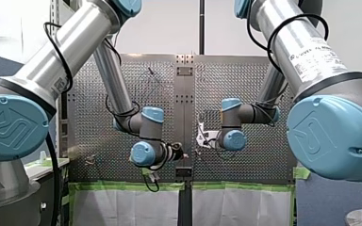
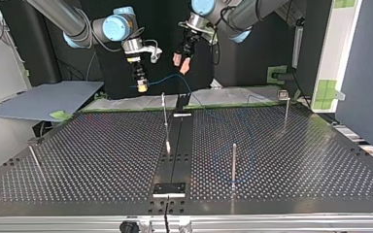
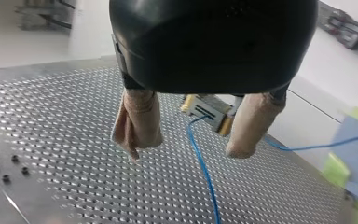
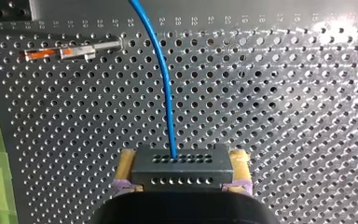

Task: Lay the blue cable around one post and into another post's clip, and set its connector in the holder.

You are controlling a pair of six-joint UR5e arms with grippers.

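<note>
Connector clamped clear of the table.
My right gripper (image 4: 182, 170) clamps the connector (image 4: 182, 179) between yellow pads. The blue cable (image 4: 165, 93) passes between my left gripper's (image 3: 186, 150) spread beige fingers, touching neither, then apparently loops on the table (image 2: 77, 155).

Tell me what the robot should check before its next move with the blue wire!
1. Connector gripped: ok. My right gripper is shut on it, between its yellow pads.
2. My left gripper ready to grab: ok. Its beige fingers are apart.
3. Blue cable inside my left gripper's reach: cannot tell. In the left wrist view it runs between the fingers, but how deep it lies is unclear.
4. Cable around a post: cannot tell. It shows too faintly there.
5. Connector put away: not ok. It hangs above the table.
</note>
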